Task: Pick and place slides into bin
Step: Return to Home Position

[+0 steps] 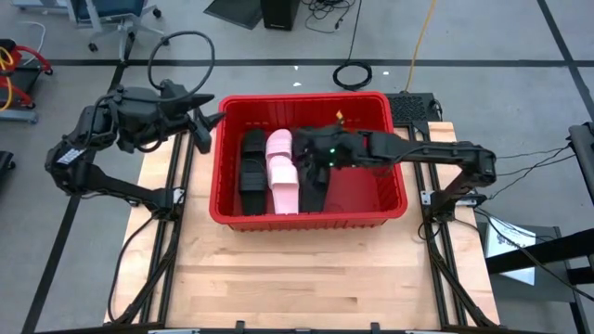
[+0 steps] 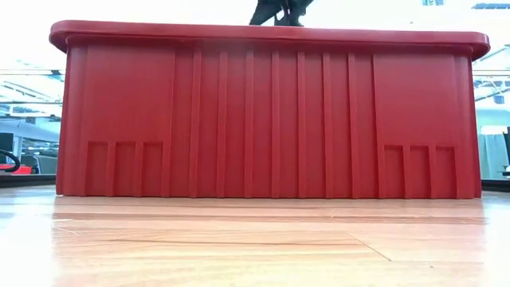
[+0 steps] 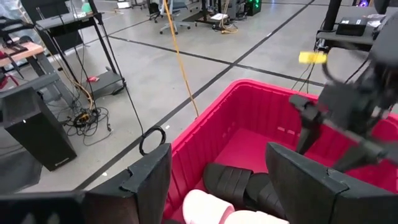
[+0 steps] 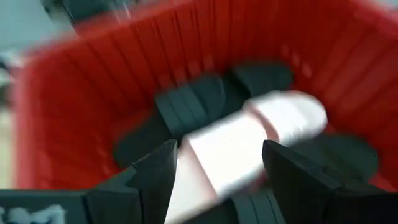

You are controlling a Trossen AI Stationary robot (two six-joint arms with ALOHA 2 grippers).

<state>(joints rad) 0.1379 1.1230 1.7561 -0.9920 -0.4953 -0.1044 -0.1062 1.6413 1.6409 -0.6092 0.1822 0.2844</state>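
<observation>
With my right gripper (image 1: 309, 160) hanging wide and empty over the slides (image 1: 281, 172), I am planning a vertical exit past the bin (image 1: 306, 220) rim.

Two matte-black jointed robot arms: the left arm (image 1: 121, 125) bulky, trailing a looped black cable (image 1: 186, 33) and wearing a small white label (image 1: 63, 158); the right arm (image 1: 436, 153) slimmer. The left gripper (image 3: 217, 149) and right gripper (image 4: 219, 146) have broad, angular black fingers.
</observation>
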